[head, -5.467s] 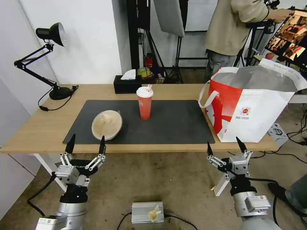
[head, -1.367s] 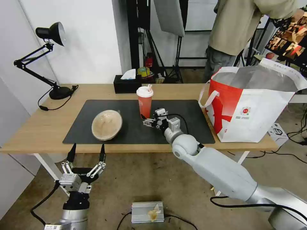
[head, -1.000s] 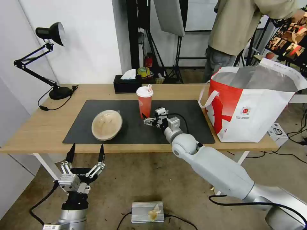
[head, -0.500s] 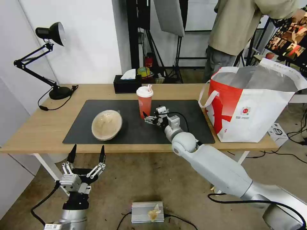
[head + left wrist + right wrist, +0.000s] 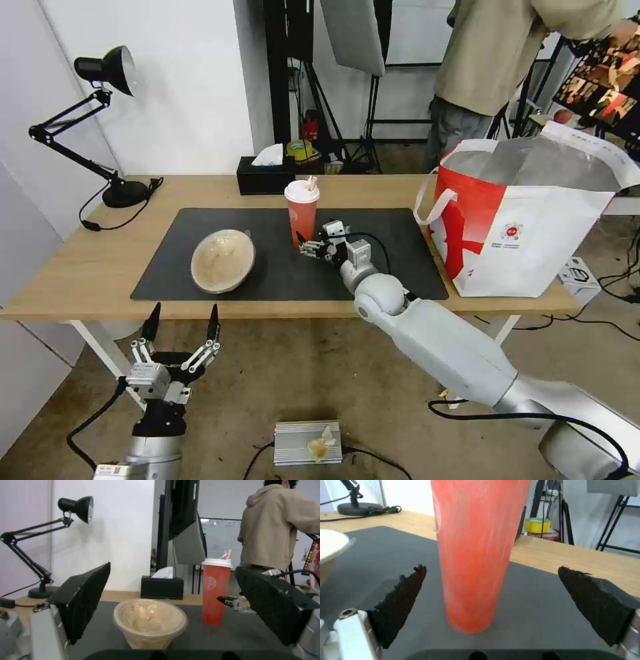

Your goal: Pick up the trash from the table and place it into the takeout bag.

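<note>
Cup point(image 5: 302, 213) stands upright near the middle of the grey mat point(image 5: 373, 267), toward its far edge. Mat lies on all sides of it. Bowl point(image 5: 223, 260) sits upright on the mat's left half, well apart from the cup, near the front edge of the tabletop point(image 5: 80, 280). Bag point(image 5: 527, 220) stands at the right end, mouth open upward, its base just right of the mat's right edge. A wide strip of mat, partly under the right arm, runs between cup and bag. Tissue box point(image 5: 265, 175) sits behind the cup, off the mat; lamp point(image 5: 100, 120) at the far left corner.

Right arm reaches in low over the front edge, forearm angled up-left across the mat. Right gripper point(image 5: 305, 244) is at the cup's base, on its right side, fingers spread wide. In the right wrist view the cup point(image 5: 476, 552) stands between the two fingertips point(image 5: 403, 600) with gaps on both sides; it probably sits slightly beyond the tips, though depth is hard to judge. Nothing is held.

Left gripper point(image 5: 181, 319) is held above table height, short of the front edge, in front of the bowl, fingers wide apart and pointing up, empty.
</note>
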### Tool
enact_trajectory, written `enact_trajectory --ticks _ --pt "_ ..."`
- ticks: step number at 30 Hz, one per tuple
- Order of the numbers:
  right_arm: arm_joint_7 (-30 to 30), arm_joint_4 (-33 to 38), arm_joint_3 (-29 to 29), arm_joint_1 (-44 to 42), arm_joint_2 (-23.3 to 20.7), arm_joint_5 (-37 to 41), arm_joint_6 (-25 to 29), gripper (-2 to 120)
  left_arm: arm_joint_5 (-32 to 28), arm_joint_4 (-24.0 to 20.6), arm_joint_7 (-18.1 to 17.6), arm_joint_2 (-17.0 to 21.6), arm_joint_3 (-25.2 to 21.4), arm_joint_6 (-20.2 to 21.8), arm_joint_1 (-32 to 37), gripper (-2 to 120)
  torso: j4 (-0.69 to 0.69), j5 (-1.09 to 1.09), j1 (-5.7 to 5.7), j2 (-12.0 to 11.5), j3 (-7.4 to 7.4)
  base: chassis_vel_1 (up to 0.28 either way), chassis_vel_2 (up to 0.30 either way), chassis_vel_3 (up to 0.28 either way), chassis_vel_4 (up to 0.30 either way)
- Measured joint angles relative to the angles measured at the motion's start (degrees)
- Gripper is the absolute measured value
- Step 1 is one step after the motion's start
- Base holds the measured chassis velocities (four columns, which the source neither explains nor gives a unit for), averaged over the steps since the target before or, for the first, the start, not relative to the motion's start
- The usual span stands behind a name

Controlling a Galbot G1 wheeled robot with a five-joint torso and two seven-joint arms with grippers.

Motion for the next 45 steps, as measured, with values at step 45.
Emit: enact_trajectory --ticks 45 --pt "-2.3 -10.1 1.0 1.8 5.5 -3.4 3.2 100 -0.4 2.2 0.2 -0.1 0.2 -0.1 -1.0 100 0.0 0.0 0.0 0.0 0.0 0.0 0.0 0.0 0.0"
